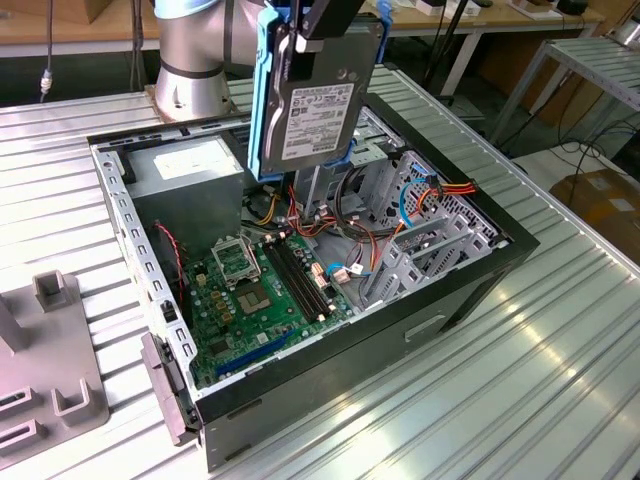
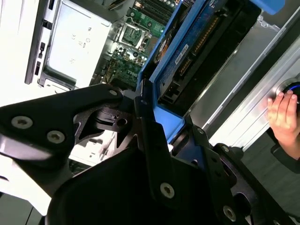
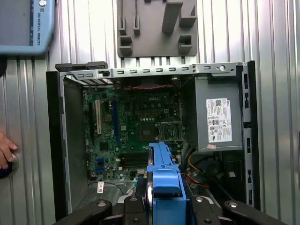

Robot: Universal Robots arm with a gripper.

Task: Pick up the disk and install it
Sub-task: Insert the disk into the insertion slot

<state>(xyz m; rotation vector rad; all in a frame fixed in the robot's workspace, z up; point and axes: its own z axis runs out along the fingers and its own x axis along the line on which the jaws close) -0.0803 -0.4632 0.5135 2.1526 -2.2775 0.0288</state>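
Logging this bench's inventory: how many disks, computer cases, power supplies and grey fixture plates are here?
disk: 1
computer case: 1
power supply: 1
grey fixture plate: 1
Total: 4

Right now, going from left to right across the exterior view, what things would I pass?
Grey fixture plate → grey power-supply box → disk, held aloft → metal drive cage → cardboard box.
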